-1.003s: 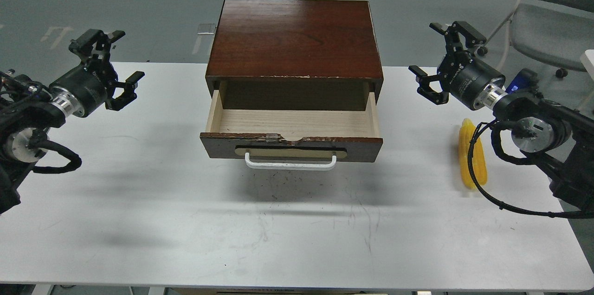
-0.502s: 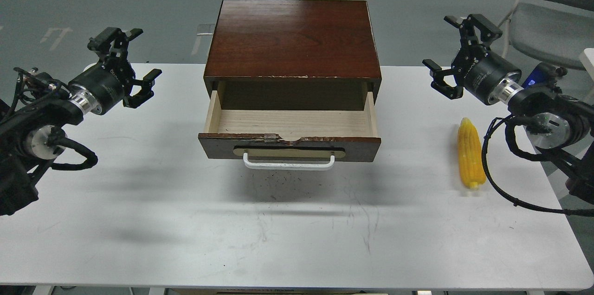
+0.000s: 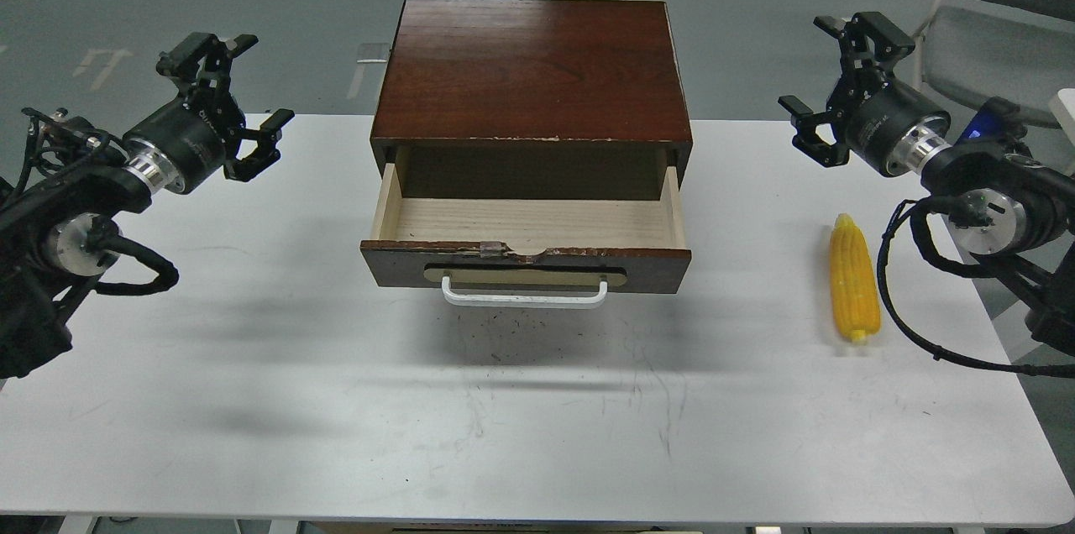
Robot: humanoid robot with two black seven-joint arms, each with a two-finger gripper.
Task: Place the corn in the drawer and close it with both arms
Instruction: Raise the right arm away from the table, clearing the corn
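Note:
The dark brown drawer (image 3: 526, 264) is pulled open from its wooden cabinet (image 3: 532, 72) at the table's middle; its pale inside shows nothing in it, and the white bar handle (image 3: 524, 294) faces me. The yellow corn (image 3: 853, 289) lies on the white table at the right, pointed end away from me. My right gripper (image 3: 831, 76) is open and empty, raised behind and above the corn. My left gripper (image 3: 239, 89) is open and empty, raised at the far left, well apart from the drawer.
The white table (image 3: 504, 416) spreads around the cabinet. A loose black cable (image 3: 903, 324) of my right arm hangs just right of the corn. A grey chair (image 3: 991, 39) stands off the table at the back right.
Both arms have lifted and moved to the right and back over the last second. The right arm's cable no longer crosses over the corn. The corn and drawer have not moved.

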